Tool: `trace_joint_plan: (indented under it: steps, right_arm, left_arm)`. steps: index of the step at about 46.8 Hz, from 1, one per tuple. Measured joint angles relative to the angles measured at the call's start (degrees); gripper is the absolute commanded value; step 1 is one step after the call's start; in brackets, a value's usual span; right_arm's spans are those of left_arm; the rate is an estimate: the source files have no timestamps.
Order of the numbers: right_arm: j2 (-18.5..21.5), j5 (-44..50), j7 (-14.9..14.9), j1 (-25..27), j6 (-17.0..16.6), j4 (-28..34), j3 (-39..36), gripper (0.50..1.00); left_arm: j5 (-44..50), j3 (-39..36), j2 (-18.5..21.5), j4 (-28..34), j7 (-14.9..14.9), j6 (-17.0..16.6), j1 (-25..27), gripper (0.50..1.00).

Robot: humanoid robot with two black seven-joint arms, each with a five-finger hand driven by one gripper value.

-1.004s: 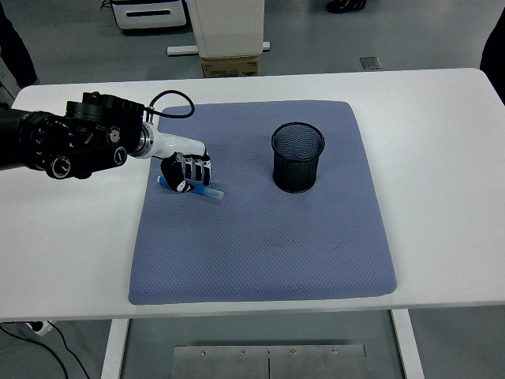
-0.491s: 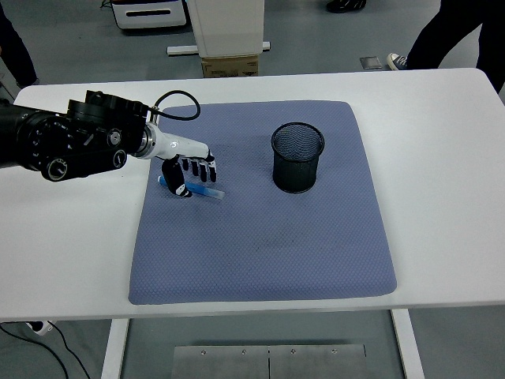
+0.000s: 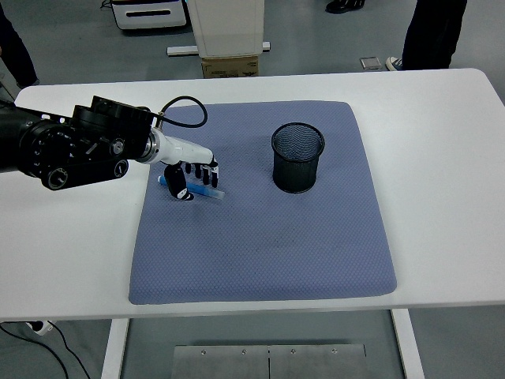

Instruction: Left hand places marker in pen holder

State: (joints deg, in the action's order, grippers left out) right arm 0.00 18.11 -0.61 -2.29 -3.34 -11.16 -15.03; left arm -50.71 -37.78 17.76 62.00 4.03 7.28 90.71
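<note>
A blue marker (image 3: 215,193) lies flat on the left part of the blue-grey mat (image 3: 260,245). My left hand (image 3: 193,183) is down over its middle, fingers (image 3: 209,174) curled onto the far side and thumb on the near side, closing on it while it still rests on the mat. The marker's two ends show beside the hand, and much of its middle shows between thumb and fingers. The black mesh pen holder (image 3: 297,157) stands upright and empty on the mat, well to the right of the hand. My right arm is not in view.
The mat covers the middle of the white table (image 3: 442,158). A person's dark-trousered legs (image 3: 432,31) stand beyond the far right edge. A cardboard box (image 3: 229,65) and a white stand sit behind the far edge.
The left hand's fingers have curled downward onto the marker and the wrist has sunk slightly. The marker has not moved. The person at the top right has walked leftward.
</note>
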Motion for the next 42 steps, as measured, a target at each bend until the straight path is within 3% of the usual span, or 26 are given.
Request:
trace_joint_plan:
  steps: [3,8,42]
  right_arm:
    - [0.00,0.00,0.00,0.00,0.00,0.00,0.00,1.000]
    - [0.00,0.00,0.00,0.00,0.00,0.00,0.00,1.000]
    - [0.00,0.00,0.00,0.00,0.00,0.00,0.00,1.000]
  left_arm:
    - [0.00,-0.01,-0.07,0.00,0.00,0.00,-0.02,0.631]
    - [-1.11,-0.01,-0.26,0.03,-0.02,-0.02,-0.29,0.572]
    - [-2.29,-0.11,-0.04,-0.04,0.21,0.29,-0.61,0.500]
